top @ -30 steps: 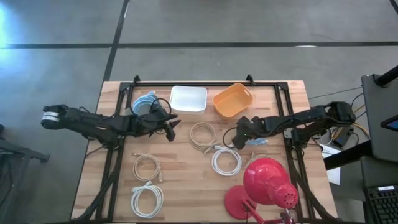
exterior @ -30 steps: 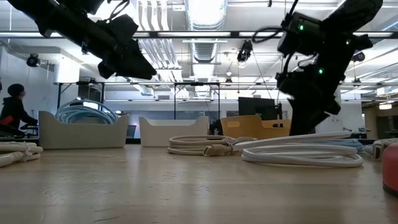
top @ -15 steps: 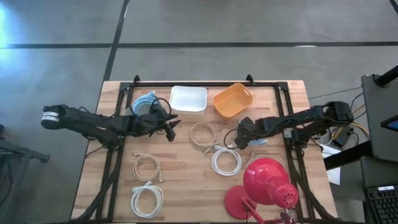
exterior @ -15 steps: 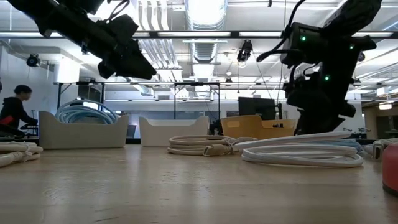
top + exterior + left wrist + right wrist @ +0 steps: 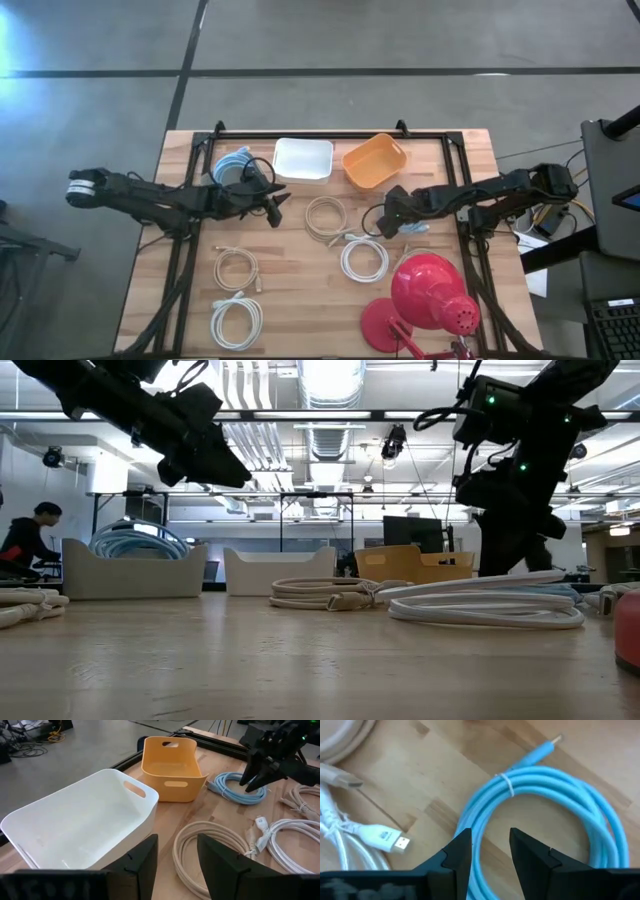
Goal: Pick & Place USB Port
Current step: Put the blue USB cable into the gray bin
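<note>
A light-blue USB cable coil point(image 5: 546, 779) lies flat on the wooden table, right of centre point(image 5: 415, 229). My right gripper point(image 5: 391, 222) is low over it and open point(image 5: 490, 856), with its fingers on either side of the coil's bundled strands near the white tie point(image 5: 506, 783). The left wrist view shows that gripper point(image 5: 252, 776) pointing down at the coil point(image 5: 235, 794). My left gripper point(image 5: 278, 207) hovers open point(image 5: 177, 859) above the table beside the white bin point(image 5: 303, 160). A second blue coil point(image 5: 232, 163) sits in a bin at the far left.
An orange bin point(image 5: 374, 160) stands at the far edge beside the white one. A beige coil point(image 5: 325, 215) and a white coil point(image 5: 363, 260) lie mid-table, with two more coils point(image 5: 236, 268) point(image 5: 236, 320) near left. A red lamp point(image 5: 430, 295) stands near right.
My right gripper has shifted slightly toward the table's right, closer over the light-blue coil. The left arm has kept still and no cable has moved.
</note>
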You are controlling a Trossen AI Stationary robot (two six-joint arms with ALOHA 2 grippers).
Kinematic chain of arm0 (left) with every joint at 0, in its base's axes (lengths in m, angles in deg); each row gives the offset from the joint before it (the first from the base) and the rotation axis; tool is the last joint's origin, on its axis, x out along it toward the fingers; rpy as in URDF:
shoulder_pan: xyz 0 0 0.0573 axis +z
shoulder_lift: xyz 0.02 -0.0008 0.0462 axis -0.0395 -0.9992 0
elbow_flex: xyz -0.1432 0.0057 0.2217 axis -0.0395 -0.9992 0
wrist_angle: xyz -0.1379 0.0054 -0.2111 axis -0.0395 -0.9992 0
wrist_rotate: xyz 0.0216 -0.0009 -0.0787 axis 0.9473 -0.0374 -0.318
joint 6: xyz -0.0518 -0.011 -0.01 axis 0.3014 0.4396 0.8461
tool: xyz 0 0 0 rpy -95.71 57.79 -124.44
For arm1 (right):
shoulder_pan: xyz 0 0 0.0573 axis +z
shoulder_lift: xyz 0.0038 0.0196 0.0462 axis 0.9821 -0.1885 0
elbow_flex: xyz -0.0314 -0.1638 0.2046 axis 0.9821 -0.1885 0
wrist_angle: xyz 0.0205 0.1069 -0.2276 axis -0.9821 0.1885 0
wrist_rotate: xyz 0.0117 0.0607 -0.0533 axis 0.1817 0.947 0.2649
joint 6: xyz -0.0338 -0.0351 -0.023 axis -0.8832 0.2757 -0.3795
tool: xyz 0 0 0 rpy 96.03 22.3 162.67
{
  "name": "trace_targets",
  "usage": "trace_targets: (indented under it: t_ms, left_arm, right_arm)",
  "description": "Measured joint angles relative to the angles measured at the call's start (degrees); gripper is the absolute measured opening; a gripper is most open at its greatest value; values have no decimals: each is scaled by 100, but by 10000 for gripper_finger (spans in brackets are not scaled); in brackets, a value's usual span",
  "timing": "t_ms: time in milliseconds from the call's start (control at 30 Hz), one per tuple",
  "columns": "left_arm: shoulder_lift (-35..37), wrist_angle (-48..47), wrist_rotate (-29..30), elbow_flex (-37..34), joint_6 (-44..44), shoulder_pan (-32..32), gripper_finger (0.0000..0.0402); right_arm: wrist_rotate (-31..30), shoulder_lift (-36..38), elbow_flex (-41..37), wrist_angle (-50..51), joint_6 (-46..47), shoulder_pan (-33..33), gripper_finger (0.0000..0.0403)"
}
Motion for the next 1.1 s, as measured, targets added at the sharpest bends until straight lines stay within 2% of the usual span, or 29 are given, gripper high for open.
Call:
trace_targets:
  t_ms: [367,833,1100]
  left_arm:
    - [0,-2,0,0,-2,0,153]
    - [2,-2,0,0,-1,0,153]
    - [2,-2,0,0,-2,1,154]
  right_arm:
    - [329,-531,-7,-474,-55,9,137]
    - [311,10,-18,-446,-64,72,137]
    - [302,-298,-20,-553,148,236,137]
